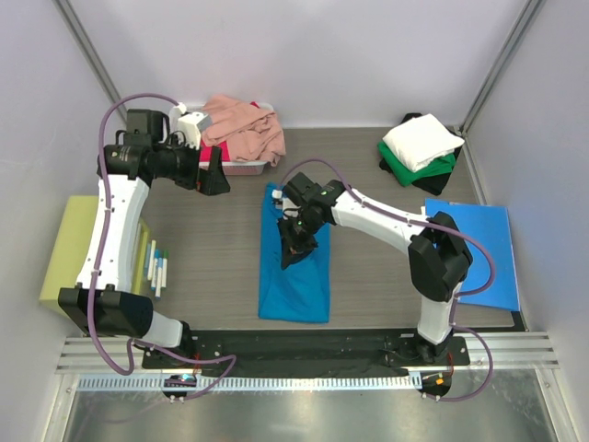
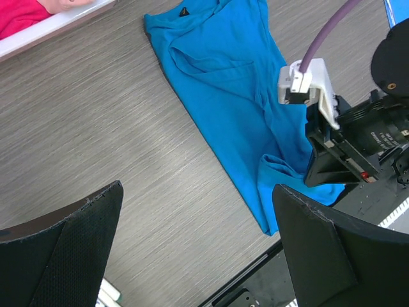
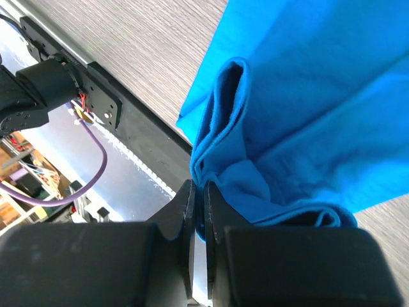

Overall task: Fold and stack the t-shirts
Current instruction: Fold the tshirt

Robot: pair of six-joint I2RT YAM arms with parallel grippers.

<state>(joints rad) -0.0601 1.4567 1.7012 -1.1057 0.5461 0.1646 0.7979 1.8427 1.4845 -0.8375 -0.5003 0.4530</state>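
A bright teal-blue t-shirt (image 1: 294,276) lies folded lengthwise in the table's middle; it also shows in the left wrist view (image 2: 230,96). My right gripper (image 1: 293,250) is shut on a bunched fold of it (image 3: 223,153), lifted off the table. My left gripper (image 1: 219,175) is open and empty, hovering at the back left near the bin. A salmon pink t-shirt (image 1: 244,129) lies heaped in the white bin (image 1: 247,168) over a magenta-red one (image 2: 19,16). Folded white (image 1: 421,140), green (image 1: 419,166) and black t-shirts are stacked at the back right.
A flat blue sheet (image 1: 479,249) lies at the right edge. A yellow-green block (image 1: 78,249) stands at the left, with white markers (image 1: 156,267) beside it. A black rail (image 1: 313,345) runs along the near edge.
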